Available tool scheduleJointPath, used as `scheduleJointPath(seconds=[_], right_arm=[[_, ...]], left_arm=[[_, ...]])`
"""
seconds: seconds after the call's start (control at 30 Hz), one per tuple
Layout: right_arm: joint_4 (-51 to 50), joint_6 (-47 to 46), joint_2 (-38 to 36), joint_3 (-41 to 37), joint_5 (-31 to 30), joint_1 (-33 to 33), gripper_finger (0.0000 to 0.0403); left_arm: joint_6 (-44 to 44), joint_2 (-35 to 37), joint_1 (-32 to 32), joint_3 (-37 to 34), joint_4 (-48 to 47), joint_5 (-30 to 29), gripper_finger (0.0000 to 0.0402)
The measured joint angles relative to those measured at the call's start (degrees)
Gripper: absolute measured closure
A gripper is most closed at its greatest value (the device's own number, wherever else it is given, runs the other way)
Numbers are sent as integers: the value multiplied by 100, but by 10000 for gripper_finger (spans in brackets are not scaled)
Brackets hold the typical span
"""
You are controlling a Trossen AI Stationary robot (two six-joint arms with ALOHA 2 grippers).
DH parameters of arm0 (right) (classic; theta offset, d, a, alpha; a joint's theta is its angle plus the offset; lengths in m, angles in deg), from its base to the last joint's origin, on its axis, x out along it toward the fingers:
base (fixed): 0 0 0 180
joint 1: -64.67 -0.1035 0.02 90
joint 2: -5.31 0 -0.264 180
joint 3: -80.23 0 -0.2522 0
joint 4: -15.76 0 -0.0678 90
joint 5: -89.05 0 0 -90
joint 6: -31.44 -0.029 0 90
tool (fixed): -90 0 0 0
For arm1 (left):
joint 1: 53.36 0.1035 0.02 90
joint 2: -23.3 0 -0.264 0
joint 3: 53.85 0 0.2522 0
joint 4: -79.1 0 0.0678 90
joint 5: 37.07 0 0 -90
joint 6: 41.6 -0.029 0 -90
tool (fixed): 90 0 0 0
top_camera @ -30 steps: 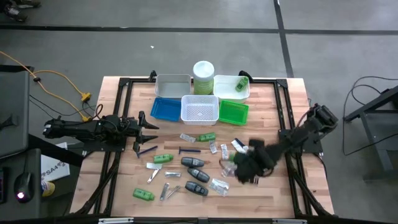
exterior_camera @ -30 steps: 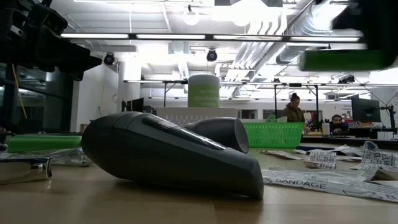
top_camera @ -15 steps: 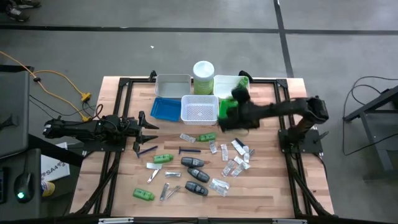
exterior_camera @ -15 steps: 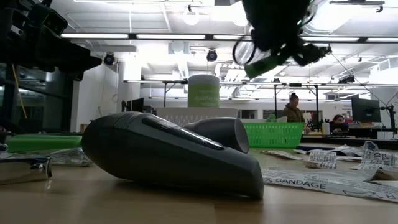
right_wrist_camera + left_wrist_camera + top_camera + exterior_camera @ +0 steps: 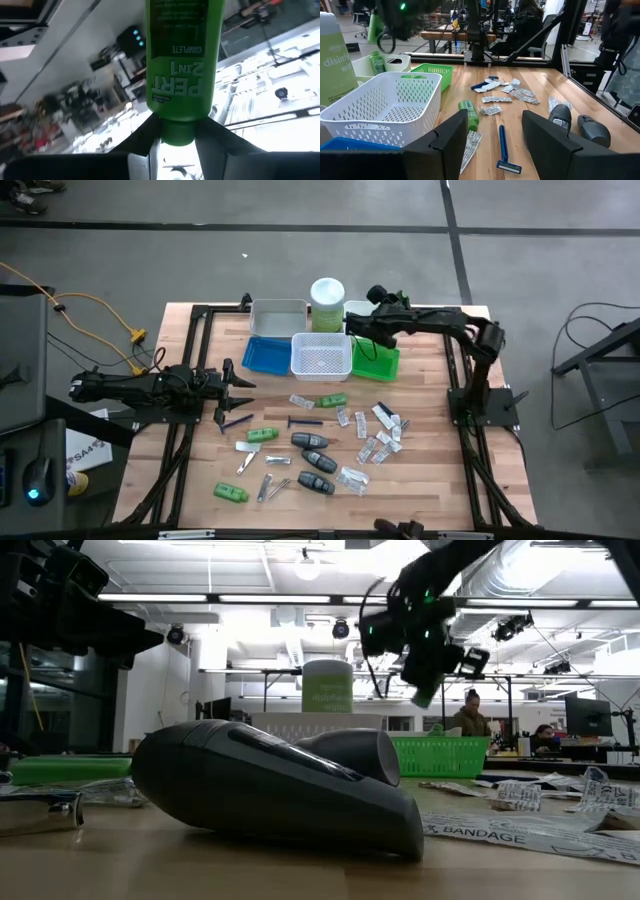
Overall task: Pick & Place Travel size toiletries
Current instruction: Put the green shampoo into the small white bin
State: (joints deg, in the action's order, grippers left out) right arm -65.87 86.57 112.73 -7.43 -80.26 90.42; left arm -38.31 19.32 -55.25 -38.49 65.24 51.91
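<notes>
We see the right gripper point(image 5: 177, 145) clenched on a green tube point(image 5: 181, 60) (over the far trays point(image 5: 375, 362)).

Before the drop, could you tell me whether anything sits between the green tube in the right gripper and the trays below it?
Nothing visible does: the right gripper holds the green tube in open air above the trays.

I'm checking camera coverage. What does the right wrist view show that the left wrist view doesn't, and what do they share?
Only the right wrist view shows the label of the green tube gripped in the right hand, hanging down, away from the ceiling lights.

Only the left wrist view shows the table: white basket, green tray, blue razor, packets, dark grey cases, and the open left hand.

Both show the right hand's tube.
</notes>
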Motion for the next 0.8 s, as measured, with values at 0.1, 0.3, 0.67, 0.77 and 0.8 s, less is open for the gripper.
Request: scheduleJointPath(seconds=[0.1, 0.3, 0.67, 0.77, 0.8], right_arm=[[-8, 22, 303, 0, -32, 80, 315], [-21, 20, 817, 0, 8, -22, 315], [-223, 46, 1013, 0, 129, -85, 315], [-271, 49, 1013, 0, 160, -85, 315], [-285, 57, 1013, 0, 182, -85, 315]], left_arm=[[1, -1, 0, 0, 0, 1, 213], [0, 0, 0, 1, 0, -1, 213], [0, -1, 0, 0, 0, 0, 213], [-1, -2, 0, -1, 0, 0, 213], [0, 0, 0, 1, 0, -1, 213]])
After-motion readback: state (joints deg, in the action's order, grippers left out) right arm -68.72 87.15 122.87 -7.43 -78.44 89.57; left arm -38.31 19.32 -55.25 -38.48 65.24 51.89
